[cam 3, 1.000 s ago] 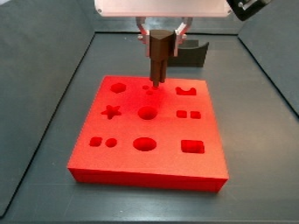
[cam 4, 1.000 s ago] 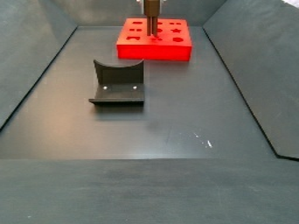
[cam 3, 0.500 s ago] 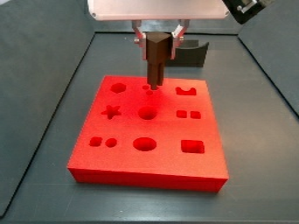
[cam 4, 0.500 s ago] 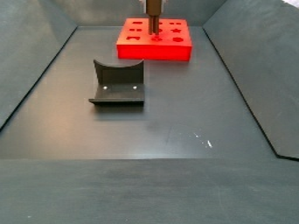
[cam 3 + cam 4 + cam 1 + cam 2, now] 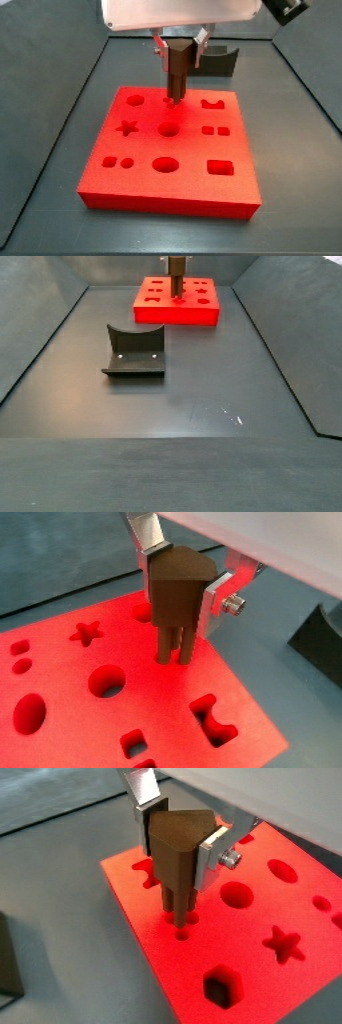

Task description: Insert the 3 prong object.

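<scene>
Fixture (image 5: 134, 351) stands on the table (image 5: 187, 396) left of centre in a side view, well apart from the red block (image 5: 178, 306). Right of it, the gripper (image 5: 178, 62) hangs over the block's (image 5: 171, 150) near row. Its fingers (image 5: 221, 597) are closed on the peg (image 5: 175, 597), one plate flat on each side of the brown body, which stands upright between them. The peg's (image 5: 178, 858) prongs point down, tips at a small hole in the block's (image 5: 254, 928) top; how deep they sit cannot be told.
</scene>
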